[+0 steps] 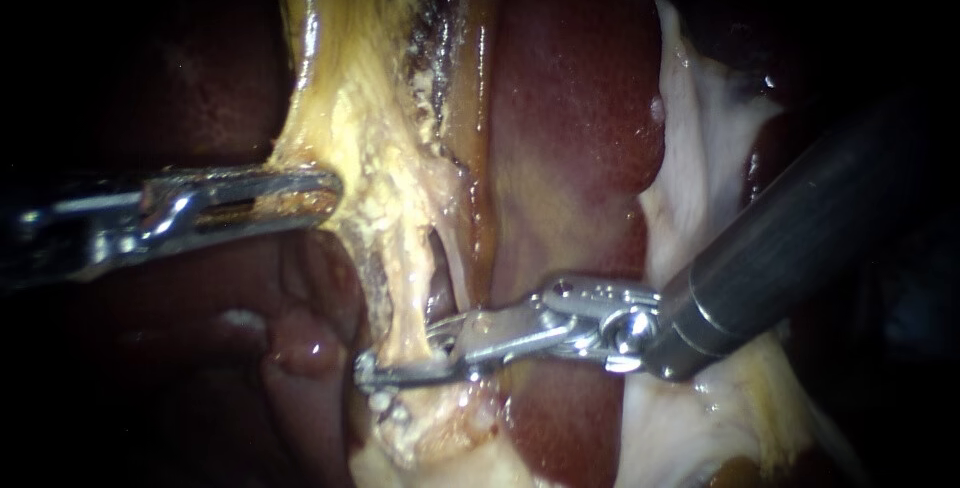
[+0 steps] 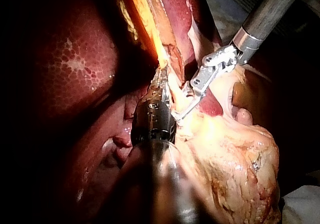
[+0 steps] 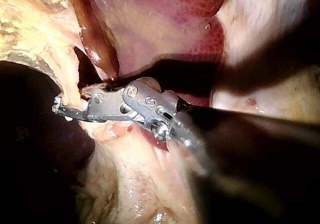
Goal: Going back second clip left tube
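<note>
In the endoscope view, the left instrument (image 1: 320, 193) comes in from the left edge at mid height. Its jaws lie together, clamped on the edge of the yellow tissue (image 1: 350, 98) that runs down from the top of the frame. The right instrument (image 1: 400, 356) enters from the upper right, and its dark shaft crosses the pale tissue (image 1: 700, 148) on the right side. Its jaws reach to the lower centre and stand apart, one above the other, with the left tube (image 1: 408, 298) in the gap between them. That tube is a thin yellow strand dropping from the yellow tissue to the lower centre of the frame. A clip on it cannot be told from the metal of the jaws. The dark red liver (image 1: 570, 128) fills the middle of the frame, right of the tube.

In the left wrist view, the left instrument (image 2: 160, 79) has its jaws closed on the lower end of the yellow tissue (image 2: 150, 19) straight ahead of it. The right instrument (image 2: 182, 112) lies just beside it, with its jaws slightly apart against the tissue next to the left instrument's wrist. The liver (image 2: 75, 69) lies on the far side from the right instrument.

In the right wrist view, the right instrument (image 3: 67, 109) points at the pale yellow tissue (image 3: 45, 44), which presses against its jaws near the tips. The tube cannot be picked out here. The liver (image 3: 150, 14) lies beyond the jaws.
</note>
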